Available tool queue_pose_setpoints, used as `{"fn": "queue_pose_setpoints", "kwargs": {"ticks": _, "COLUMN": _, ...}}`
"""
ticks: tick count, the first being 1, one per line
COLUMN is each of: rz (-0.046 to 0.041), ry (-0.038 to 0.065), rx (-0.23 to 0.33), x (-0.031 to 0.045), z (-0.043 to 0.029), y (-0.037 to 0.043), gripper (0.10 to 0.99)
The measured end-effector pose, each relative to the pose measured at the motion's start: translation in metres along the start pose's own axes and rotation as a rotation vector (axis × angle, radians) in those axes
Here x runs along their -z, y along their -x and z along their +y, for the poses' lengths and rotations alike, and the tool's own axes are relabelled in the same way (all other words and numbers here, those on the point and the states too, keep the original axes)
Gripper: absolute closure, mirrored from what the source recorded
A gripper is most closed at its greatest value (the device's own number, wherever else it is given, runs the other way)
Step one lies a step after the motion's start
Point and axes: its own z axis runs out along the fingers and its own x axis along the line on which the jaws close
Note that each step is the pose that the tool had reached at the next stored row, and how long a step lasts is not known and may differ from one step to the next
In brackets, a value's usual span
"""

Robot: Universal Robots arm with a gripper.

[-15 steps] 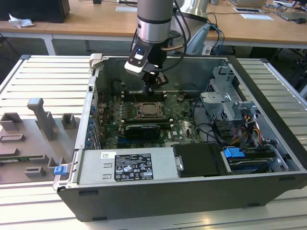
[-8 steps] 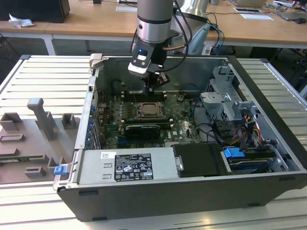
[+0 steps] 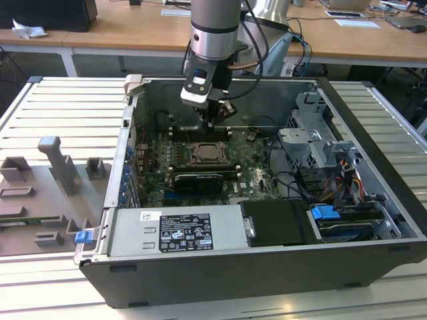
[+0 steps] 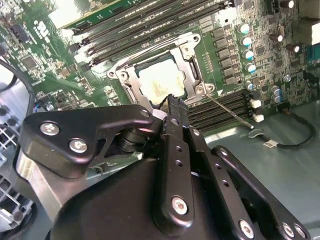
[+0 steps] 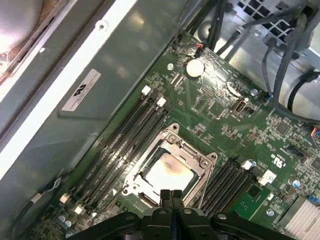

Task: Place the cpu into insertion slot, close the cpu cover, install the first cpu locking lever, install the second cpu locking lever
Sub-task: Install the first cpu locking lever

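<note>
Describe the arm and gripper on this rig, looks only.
Silver-grey cylindrical arm, cables looping off its wrist, a white-and-black box mounted there. The gripper is matt black: linked bars with silver screw heads, tapering to two slim fingers.

Arm upright; end effector closed, downward

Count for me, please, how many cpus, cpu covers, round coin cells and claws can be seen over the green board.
cpu: 1
cpu cover: 1
coin cell: 1
claw: 1
Total: 4
</note>
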Motion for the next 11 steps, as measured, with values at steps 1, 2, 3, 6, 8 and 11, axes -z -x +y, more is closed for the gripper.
{"fn": "queue_pose_setpoints", "kwargs": {"ticks": 1, "rz": 0.0004, "ry": 0.000, "rx": 0.033, "x": 0.0000, "z": 0.0000, "y": 0.0000, "gripper": 0.980}}
{"fn": "queue_pose_setpoints", "kwargs": {"ticks": 2, "rz": 0.0006, "ry": 0.000, "rx": 0.062, "x": 0.0000, "z": 0.0000, "y": 0.0000, "gripper": 0.980}}
{"fn": "queue_pose_setpoints", "kwargs": {"ticks": 3, "rz": 0.0009, "ry": 0.000, "rx": 0.089, "x": 0.0000, "z": 0.0000, "y": 0.0000, "gripper": 0.980}}
{"fn": "queue_pose_setpoints", "kwargs": {"ticks": 6, "rz": 0.0016, "ry": 0.000, "rx": 0.150, "x": 0.0000, "z": 0.0000, "y": 0.0000, "gripper": 0.980}}
{"fn": "queue_pose_setpoints", "kwargs": {"ticks": 8, "rz": 0.0021, "ry": 0.000, "rx": 0.197, "x": 0.0000, "z": 0.0000, "y": 0.0000, "gripper": 0.980}}
{"fn": "queue_pose_setpoints", "kwargs": {"ticks": 11, "rz": 0.0026, "ry": 0.000, "rx": 0.248, "x": 0.0000, "z": 0.0000, "y": 0.0000, "gripper": 0.980}}
